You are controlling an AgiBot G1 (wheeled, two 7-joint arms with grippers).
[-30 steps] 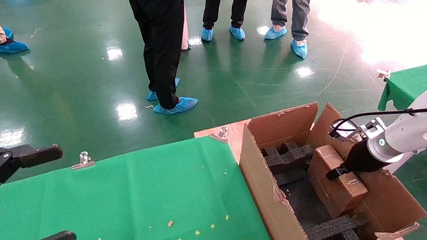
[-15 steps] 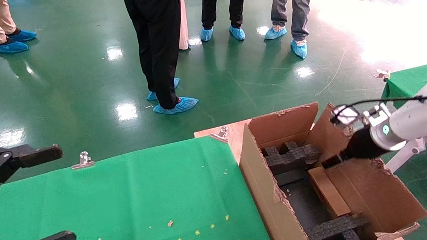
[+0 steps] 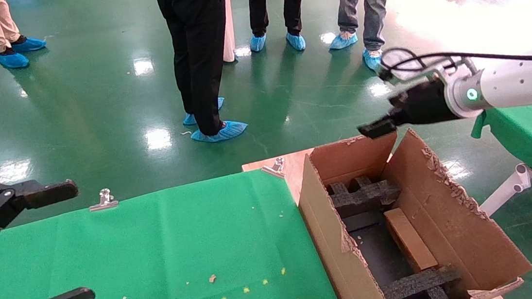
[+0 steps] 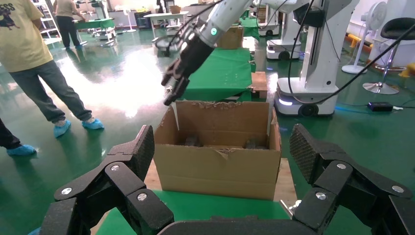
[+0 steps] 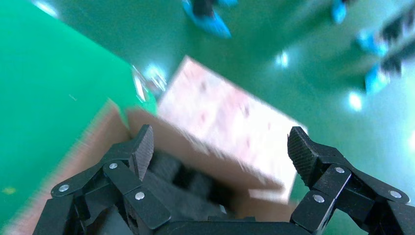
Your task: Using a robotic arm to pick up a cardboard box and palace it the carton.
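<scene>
1. Right gripper (image 3: pixel 375 129), black with linked fingers on the white robotic arm (image 3: pixel 508 84), hangs empty above the far rim of the carton (image 3: pixel 333 240); the right wrist view shows its ribbed pads spread wide (image 5: pixel 218 147).
2. The cardboard box (image 3: pixel 409 239), flat, rectangular and brown, lies inside the carton on the dark floor, against the robot's-right wall and between two black foam inserts (image 3: pixel 361 196).
3. The carton is deep corrugated board with upright flaps and torn, ragged edges.
4. Left gripper (image 3: pixel 31 250), bare black metal with riveted links, is parked over the green cloth (image 3: pixel 158 248) at the robot's left, fingers wide apart.
5. Metal clips (image 3: pixel 103 200) pin the cloth's far edge.
6. Beyond, people in blue shoe covers (image 3: pixel 219 132) stand on the glossy green floor (image 3: pixel 95 102).
</scene>
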